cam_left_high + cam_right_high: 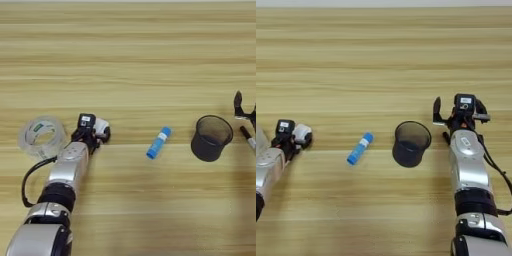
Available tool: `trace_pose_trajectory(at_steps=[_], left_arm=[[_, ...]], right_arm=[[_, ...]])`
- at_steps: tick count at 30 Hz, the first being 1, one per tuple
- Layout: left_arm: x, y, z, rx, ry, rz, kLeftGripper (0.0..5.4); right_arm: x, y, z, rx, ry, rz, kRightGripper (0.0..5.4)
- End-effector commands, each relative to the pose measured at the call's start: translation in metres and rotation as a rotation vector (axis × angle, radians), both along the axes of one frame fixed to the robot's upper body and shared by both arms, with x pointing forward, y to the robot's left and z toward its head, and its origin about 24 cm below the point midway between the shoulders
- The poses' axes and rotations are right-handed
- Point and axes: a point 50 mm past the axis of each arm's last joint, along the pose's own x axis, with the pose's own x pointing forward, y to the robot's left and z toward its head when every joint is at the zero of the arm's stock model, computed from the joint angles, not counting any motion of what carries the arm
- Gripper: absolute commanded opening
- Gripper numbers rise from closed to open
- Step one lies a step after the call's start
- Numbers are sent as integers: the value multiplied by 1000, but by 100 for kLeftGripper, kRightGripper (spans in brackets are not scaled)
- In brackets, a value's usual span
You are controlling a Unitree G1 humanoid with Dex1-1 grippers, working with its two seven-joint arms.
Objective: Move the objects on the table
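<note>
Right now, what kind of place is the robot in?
Probably a desk or office test table: a wooden table with a tape roll, blue tube and black mesh cup.

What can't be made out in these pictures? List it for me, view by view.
- White item at the left claw: both views, mostly covered by the claw, so its shape is unclear.
- Tape roll: right eye view, almost wholly cut off by the left edge.
- Right claw: left eye view, cut off by the right edge.
- Blue tube: label print too small in both views.
- Black mesh cup: inside too dark to show any contents.
</note>
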Motion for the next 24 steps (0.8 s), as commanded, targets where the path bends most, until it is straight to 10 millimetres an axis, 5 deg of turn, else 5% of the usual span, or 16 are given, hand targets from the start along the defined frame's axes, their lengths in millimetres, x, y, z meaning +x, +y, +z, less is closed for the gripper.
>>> trace_pose_trajectory(at_steps=[1,9,24], left_arm=[[-27,-5,-31,-41,171,1,364],[-26,-8,-29,-64,157,15,325],[-38,-65,-9,-170,115,-69,284]], right_arm=[[3,2,5,4,-19,6,540],[3,2,5,4,-20,5,540],[3,0,5,2,-17,4,540]])
